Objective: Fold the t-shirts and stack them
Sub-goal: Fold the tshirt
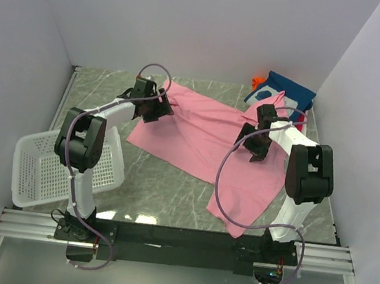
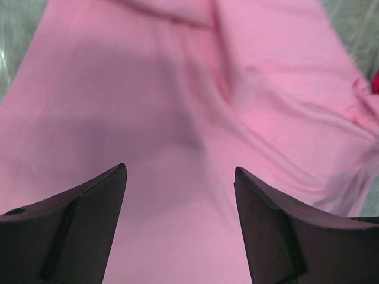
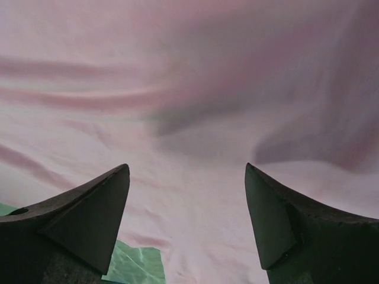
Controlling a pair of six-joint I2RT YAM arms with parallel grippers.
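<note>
The overhead view is brightly and evenly lit from above; only soft shadows are cast on the pink t-shirt, and faint glare is seen on the surface. In both wrist views a broad shadow is thrown across the cloth, which is rendered paler and hazier in the right one.

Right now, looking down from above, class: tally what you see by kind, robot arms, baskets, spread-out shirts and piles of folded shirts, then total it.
Robot arms: 2, left arm and right arm
Baskets: 1, white basket
Spread-out shirts: 1, pink shirt
Piles of folded shirts: 1, folded pile, navy on top
Total: 5
</note>
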